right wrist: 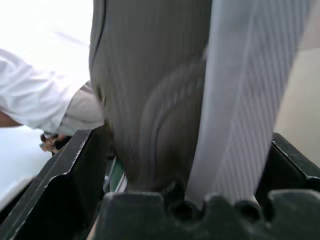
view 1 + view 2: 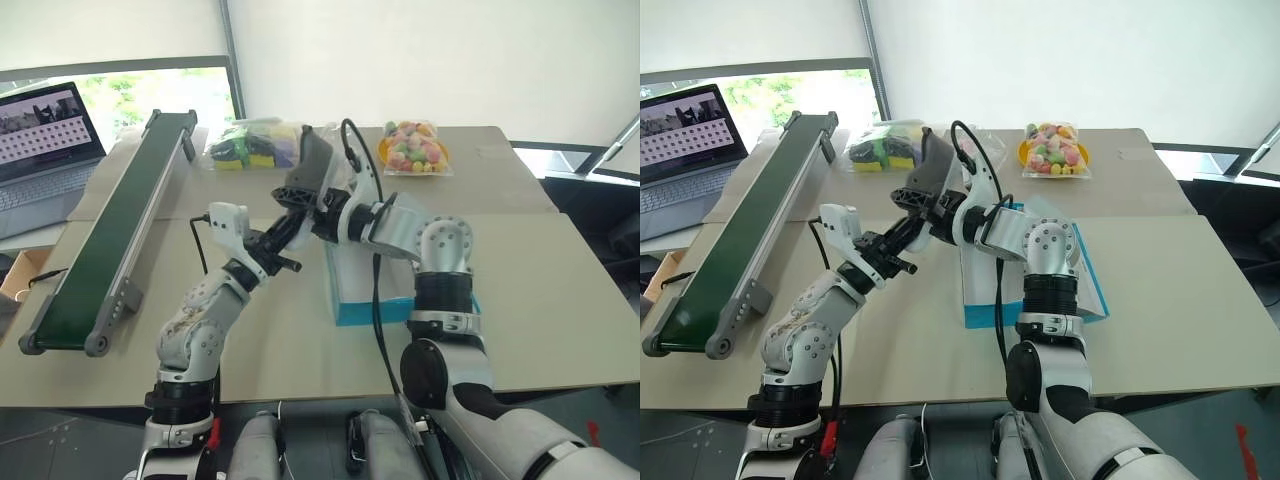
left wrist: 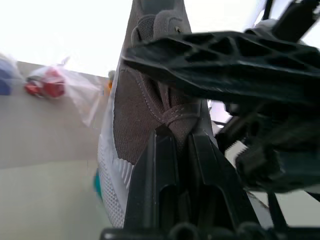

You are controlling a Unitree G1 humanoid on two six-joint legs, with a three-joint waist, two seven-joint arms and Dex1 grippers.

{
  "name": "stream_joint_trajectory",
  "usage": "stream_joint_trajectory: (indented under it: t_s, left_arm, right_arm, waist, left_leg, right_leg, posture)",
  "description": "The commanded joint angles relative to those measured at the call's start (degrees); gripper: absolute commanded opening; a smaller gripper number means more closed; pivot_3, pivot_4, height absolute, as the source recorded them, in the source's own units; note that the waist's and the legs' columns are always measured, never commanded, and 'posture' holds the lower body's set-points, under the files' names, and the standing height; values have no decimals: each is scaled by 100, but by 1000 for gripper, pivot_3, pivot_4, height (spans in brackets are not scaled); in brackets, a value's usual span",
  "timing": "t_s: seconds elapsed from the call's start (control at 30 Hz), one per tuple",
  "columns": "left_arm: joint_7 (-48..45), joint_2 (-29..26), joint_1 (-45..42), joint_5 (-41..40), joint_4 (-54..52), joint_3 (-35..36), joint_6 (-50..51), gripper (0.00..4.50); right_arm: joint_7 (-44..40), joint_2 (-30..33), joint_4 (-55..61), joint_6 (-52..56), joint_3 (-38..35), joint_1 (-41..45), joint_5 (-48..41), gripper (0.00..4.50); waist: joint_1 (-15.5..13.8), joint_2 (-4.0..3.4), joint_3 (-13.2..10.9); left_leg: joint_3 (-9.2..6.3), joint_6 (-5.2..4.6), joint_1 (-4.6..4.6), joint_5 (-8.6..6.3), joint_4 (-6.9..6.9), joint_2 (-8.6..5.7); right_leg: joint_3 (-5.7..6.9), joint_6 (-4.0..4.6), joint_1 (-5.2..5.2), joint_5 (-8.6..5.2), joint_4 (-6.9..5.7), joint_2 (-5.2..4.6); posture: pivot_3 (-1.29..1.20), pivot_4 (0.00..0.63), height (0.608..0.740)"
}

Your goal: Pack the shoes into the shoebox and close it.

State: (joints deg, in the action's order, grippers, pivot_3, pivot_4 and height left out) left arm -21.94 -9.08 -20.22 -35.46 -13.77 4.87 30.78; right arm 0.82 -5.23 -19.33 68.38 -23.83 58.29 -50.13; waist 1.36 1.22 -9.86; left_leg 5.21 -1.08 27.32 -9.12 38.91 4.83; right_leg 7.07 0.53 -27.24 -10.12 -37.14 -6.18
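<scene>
My left wrist view reveals left jaws [image 2: 292,232] pinching laces of one shoe [image 2: 312,158], right jaws [image 2: 310,195] gripping it above one shoebox [image 2: 352,312].

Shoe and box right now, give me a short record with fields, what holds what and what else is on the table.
shoe: grey, held up over the table
right gripper: jaws wide, shoe between them
left gripper: shut on shoe's upper
shoebox: blue, on table under right arm
conveyor: green belt, robot's left
far edge: bags of toys
</scene>
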Motion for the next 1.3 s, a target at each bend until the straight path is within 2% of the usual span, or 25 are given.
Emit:
stream_joint_trajectory:
  t_s: [0.03, 0.3, 0.5, 0.63, 0.8, 0.87, 0.9, 0.97, 1.1, 1.2, 1.3]
  left_arm:
    - [-33, -74, -33, -121, -246, 20, 109, 17]
    - [-27, -160, -121, -76, -113, 30, 78, 17]
    - [112, -208, -165, 217, 60, -41, -12, 0]
    - [132, -196, -179, 228, 131, 18, 19, 0]
    - [109, -255, -179, 441, 204, -55, -132, 0]
    - [26, -312, -151, 570, 197, -161, -230, 846]
    - [-15, -342, -147, 625, 200, -209, -266, 1071]
    - [-65, -352, -142, 628, 213, -225, -286, 1822]
    - [-206, -457, -68, 647, 197, -234, -297, 1822]
    - [-246, -554, 36, 707, 155, -257, -278, 1822]
    - [-240, -527, 113, 710, 91, -299, -290, 1822]
  right_arm:
    - [58, 85, -40, -422, -220, 349, -81, 4500]
    - [78, 198, -88, -633, -242, 423, -122, 4500]
    - [204, 167, 143, -618, -188, 391, -163, 2792]
    - [265, 181, 221, -582, -178, 423, -237, 1422]
    - [336, 167, 282, -609, -244, 480, -322, 1422]
    - [405, 132, 309, -650, -324, 514, -395, 1355]
    - [444, 122, 307, -677, -371, 531, -433, 1355]
    - [524, 137, 297, -756, -459, 564, -472, 1355]
    - [643, 540, 126, -975, -665, 750, -312, 1355]
    - [654, 1376, 53, -625, -428, 863, 130, 1355]
    - [577, 1933, 107, -168, -283, 869, 158, 1355]
  waist:
    - [-9, -1, -1]
    - [-62, -3, -2]
    - [-67, -3, -2]
    - [-64, -3, -2]
    - [-64, -3, -3]
    - [-65, -3, -3]
    - [-64, -3, -3]
    - [-65, -3, -3]
    - [-72, -5, -7]
    - [-125, -14, -15]
    - [-170, -16, -16]
  left_leg:
    - [-8, 1, 0, 0, 0, 0]
    - [-16, 16, 3, -5, 5, -7]
    - [-8, 1, 12, 3, 3, -12]
    - [-8, 2, 12, 3, 3, -11]
    - [-12, 3, 9, 2, 3, -10]
    - [-12, 3, 9, 2, 4, -10]
    - [-12, 3, 9, 2, 4, -10]
    - [-11, 3, 10, 2, 3, -10]
    - [-10, 2, 11, 3, 3, -11]
    - [-9, 3, 13, 3, 4, -17]
    - [-9, 3, 12, 2, 2, -24]
  right_leg:
    - [2, 1, 0, 1, -1, 5]
    - [-3, 5, 6, 4, 3, 4]
    - [-9, 5, 6, 2, 16, 0]
    - [-8, 5, 6, 2, 15, 0]
    - [-6, 5, 5, 2, 12, 0]
    - [-6, 5, 5, 2, 11, 0]
    - [-6, 5, 5, 2, 11, 0]
    - [-6, 5, 5, 2, 12, 0]
    - [-7, 5, 5, 2, 13, -1]
    - [-7, 5, 5, 2, 14, -7]
    - [-7, 4, 7, 1, 21, -16]
  posture:
    - [0, 150, 681]
    - [0, 150, 681]
    - [0, 150, 681]
    - [0, 150, 681]
    - [0, 150, 681]
    - [0, 150, 681]
    - [0, 150, 681]
    - [0, 150, 681]
    - [0, 150, 681]
    - [0, 150, 681]
    - [0, 150, 681]
